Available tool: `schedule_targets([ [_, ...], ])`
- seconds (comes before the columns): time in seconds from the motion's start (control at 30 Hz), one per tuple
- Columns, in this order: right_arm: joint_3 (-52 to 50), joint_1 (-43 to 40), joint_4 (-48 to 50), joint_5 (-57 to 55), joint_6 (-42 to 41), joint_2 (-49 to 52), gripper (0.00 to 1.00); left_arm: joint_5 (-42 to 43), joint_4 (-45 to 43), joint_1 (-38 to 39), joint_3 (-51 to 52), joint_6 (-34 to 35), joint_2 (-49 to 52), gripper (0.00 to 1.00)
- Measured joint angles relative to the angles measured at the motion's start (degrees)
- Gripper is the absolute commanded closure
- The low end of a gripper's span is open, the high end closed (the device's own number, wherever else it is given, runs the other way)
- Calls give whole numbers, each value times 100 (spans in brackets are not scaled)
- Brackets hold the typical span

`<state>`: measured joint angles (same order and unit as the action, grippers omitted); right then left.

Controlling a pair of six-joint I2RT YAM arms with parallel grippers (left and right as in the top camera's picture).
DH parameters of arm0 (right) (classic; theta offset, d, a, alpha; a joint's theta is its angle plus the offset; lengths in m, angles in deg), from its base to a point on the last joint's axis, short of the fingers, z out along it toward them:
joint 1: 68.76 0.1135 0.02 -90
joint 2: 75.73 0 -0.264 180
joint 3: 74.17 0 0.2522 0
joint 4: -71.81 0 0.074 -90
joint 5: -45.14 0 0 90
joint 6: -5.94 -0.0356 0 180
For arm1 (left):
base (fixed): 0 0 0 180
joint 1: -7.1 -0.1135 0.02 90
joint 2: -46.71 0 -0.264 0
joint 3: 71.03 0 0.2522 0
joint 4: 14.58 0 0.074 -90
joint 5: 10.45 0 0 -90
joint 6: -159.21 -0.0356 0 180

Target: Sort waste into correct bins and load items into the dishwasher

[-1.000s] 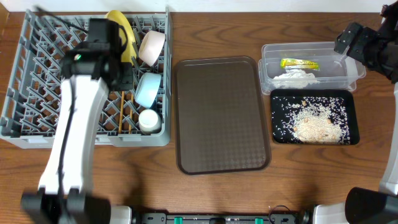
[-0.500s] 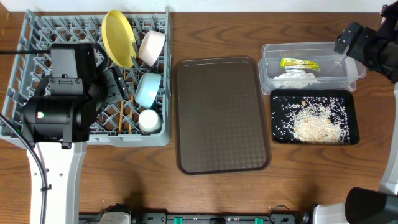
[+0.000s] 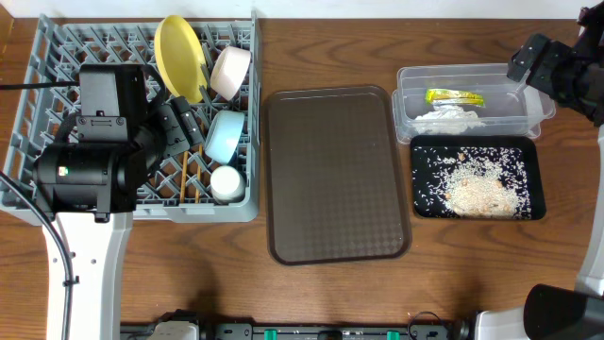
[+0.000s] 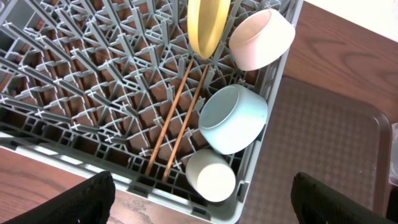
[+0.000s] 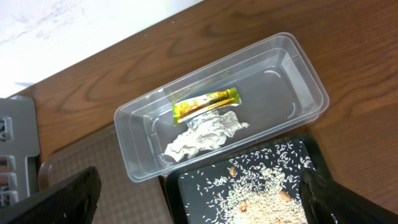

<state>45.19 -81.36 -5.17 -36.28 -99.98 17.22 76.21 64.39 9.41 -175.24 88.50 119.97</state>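
Note:
The grey dishwasher rack (image 3: 38, 203) holds the yellow plate (image 3: 177, 57) on edge, the pinkish bowl (image 3: 230, 72), the blue bowl (image 3: 225, 137), the white cup (image 3: 226, 183) and the chopsticks (image 4: 177, 118). My left gripper (image 4: 202, 205) hangs open above the middle of the rack and holds nothing. The yellow-green wrapper (image 5: 205, 104) and crumpled paper (image 5: 202, 137) lie in the clear tub (image 5: 292, 68). Rice scraps (image 5: 261, 193) cover the black tray (image 5: 186, 193). My right gripper (image 5: 199, 199) is open and empty, high over these bins.
A large brown serving tray (image 3: 335, 175) lies between the rack and the bins with nothing on it. The left arm's body (image 3: 90, 170) covers part of the rack's front left. Bare wooden table runs along the front edge.
My left gripper opened, let go of the yellow plate and rose. The plate now stands alone in the rack. The right arm has not moved.

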Motion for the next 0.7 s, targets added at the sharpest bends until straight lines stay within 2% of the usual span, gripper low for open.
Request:
schedule_targets([
  [0.47,0,28,-13,-190,52,0,1,0,2,0,0,22,0,8],
  [0.7,-503,704,601,-824,745,-369,1,0,13,0,0,20,0,8],
])
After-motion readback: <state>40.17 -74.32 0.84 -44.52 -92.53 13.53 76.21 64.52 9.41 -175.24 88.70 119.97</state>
